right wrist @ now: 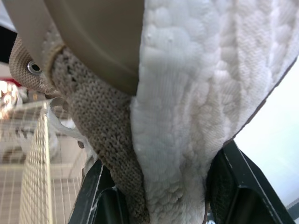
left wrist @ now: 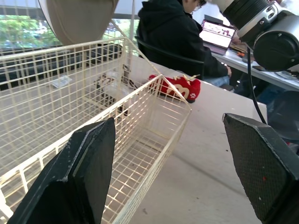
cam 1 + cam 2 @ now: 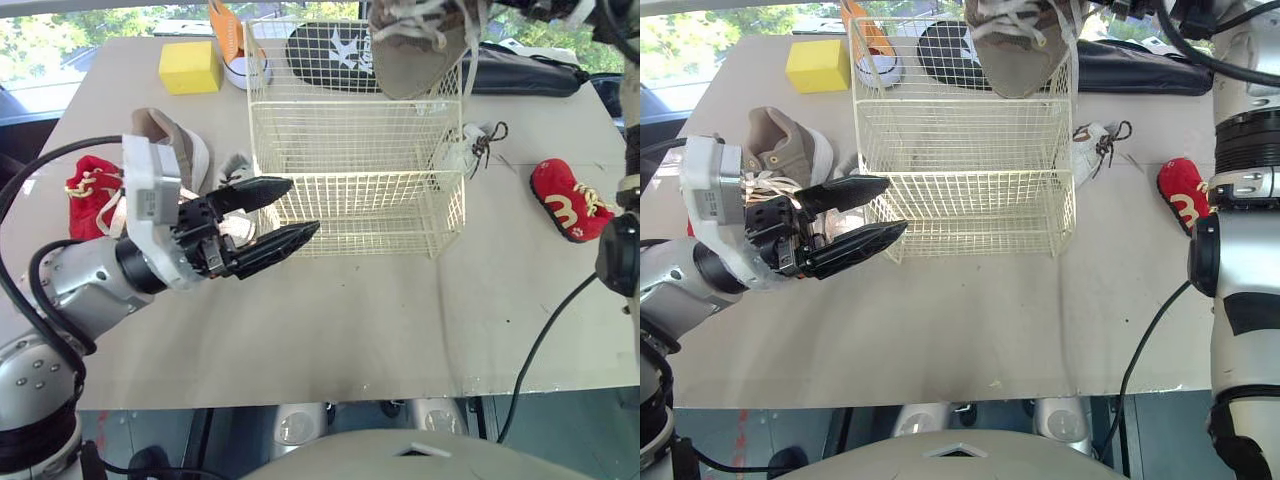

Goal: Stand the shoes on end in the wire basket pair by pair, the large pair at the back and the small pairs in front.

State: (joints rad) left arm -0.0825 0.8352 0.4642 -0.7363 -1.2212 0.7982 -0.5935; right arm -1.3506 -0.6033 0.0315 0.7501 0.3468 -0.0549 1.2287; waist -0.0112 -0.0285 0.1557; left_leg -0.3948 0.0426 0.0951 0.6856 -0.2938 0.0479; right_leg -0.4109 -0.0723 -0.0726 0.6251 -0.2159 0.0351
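The left gripper (image 3: 303, 205) has black fingers on a white and grey wrist. Just beyond its tips, the wire basket (image 3: 350, 215) is cream, woven in a fine square grid. The large shoe (image 3: 420, 50) clamped in the black-fingered right gripper (image 1: 161, 200) is taupe knit, with white laces, a white pebbled midsole and a beige sole. Its taupe twin (image 3: 170, 140), white-soled, lies beside the left gripper's wrist, next to a red shoe (image 3: 88, 190) with cream laces. On the right gripper's side lie a second red shoe (image 3: 565, 200) with a pale squiggle and a small white shoe (image 3: 470, 145) with black laces. Far beyond the left gripper are a yellow block (image 3: 190, 67) and an orange shoe (image 3: 232, 40) with a white sole. The table (image 3: 350, 320) is beige.
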